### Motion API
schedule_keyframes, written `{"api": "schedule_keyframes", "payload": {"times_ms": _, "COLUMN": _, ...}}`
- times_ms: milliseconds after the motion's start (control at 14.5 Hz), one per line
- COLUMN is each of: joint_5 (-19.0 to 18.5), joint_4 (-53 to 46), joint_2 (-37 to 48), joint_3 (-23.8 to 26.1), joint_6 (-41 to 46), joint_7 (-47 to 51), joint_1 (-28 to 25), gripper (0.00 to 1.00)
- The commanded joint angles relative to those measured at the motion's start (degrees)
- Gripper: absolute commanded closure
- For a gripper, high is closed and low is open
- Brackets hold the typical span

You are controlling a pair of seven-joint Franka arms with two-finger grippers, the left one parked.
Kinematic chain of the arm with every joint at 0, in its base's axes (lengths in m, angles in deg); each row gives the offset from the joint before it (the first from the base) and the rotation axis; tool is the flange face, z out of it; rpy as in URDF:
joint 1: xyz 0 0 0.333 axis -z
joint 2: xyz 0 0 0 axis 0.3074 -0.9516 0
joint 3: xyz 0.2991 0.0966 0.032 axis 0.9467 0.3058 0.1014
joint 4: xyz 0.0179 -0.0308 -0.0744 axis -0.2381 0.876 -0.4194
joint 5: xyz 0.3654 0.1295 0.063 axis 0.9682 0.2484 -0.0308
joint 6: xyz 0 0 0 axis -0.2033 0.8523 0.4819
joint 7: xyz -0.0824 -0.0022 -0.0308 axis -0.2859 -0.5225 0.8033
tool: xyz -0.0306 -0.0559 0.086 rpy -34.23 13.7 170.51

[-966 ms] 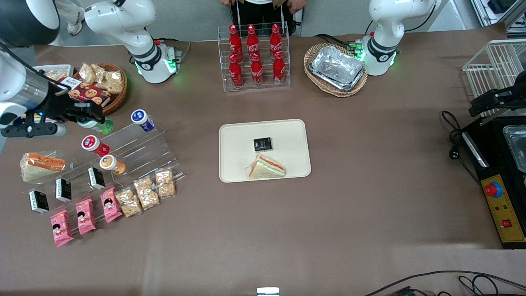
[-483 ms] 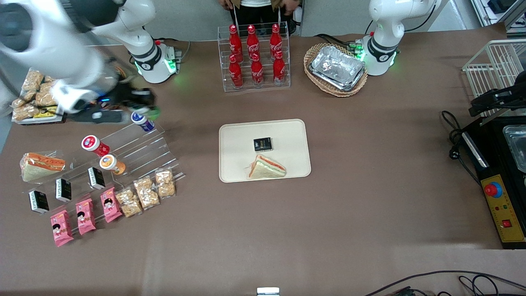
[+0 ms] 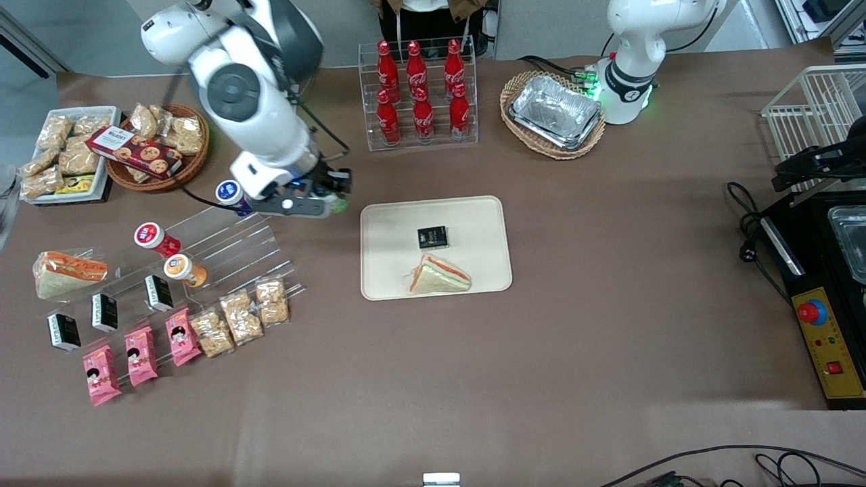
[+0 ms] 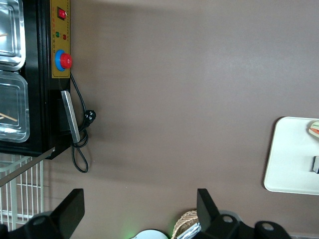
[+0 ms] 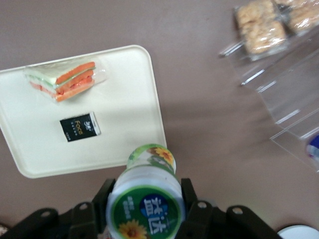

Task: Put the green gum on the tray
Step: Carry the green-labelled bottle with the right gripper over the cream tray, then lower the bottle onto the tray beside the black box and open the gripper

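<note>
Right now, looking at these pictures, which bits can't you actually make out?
- Front view: the green gum is mostly hidden by the gripper carrying it beside the tray.
- Right wrist view: the gum's base is out of sight under its own body.
- Front view: print on the small black packet is too small to read.

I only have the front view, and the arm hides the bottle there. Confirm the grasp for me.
Observer: The right wrist view shows the claw shut on the green gum, with a finger against each side.
Operator: Tell me how it sits.
Observer: Its lid faces the wrist camera and its base points down toward the table.
Operator: Report what is under it.
Observer: Seen from the wrist, its base lines up with the rim of the tray, not with the tray's middle.
</note>
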Motion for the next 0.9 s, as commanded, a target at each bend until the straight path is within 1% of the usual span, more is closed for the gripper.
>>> {"api": "schedule_keyframes", "payload": {"times_ms": 0, "joint_5": 0.93, "joint_4": 10.82, "joint_2": 1.43, "joint_3": -0.64, "joint_6": -12.7, "joint_7": 2.74, "joint_1": -3.62, "gripper": 0.71}}
{"api": "schedule_keyframes", "payload": {"times_ms": 138, "joint_5": 0.84, "joint_4": 16.97, "joint_2": 0.82, "joint_3": -0.64, "joint_6": -21.49, "joint_7": 3.97, "joint_1": -5.38, "gripper": 0.71}}
{"api": "schedule_keyframes", "payload": {"times_ms": 276, "joint_5": 0.84, "joint_4": 20.24, "joint_2": -1.89, "joint_3": -0.64, "joint_6": -28.44, "joint_7": 4.06, "joint_1": -6.79, "gripper": 0.71}}
{"api": "schedule_keyframes", "payload": {"times_ms": 621, "joint_5": 0.84, "joint_4": 20.43, "joint_2": -10.6, "joint_3": -0.55, "joint_6": -38.3, "joint_7": 4.76, "joint_1": -8.29, "gripper": 0.71}}
{"api": "schedule_keyframes", "payload": {"times_ms": 828, "joint_5": 0.84, "joint_4": 20.25, "joint_2": -14.3, "joint_3": -0.64, "joint_6": -43.23, "joint_7": 7.66, "joint_1": -10.4, "gripper": 0.71}}
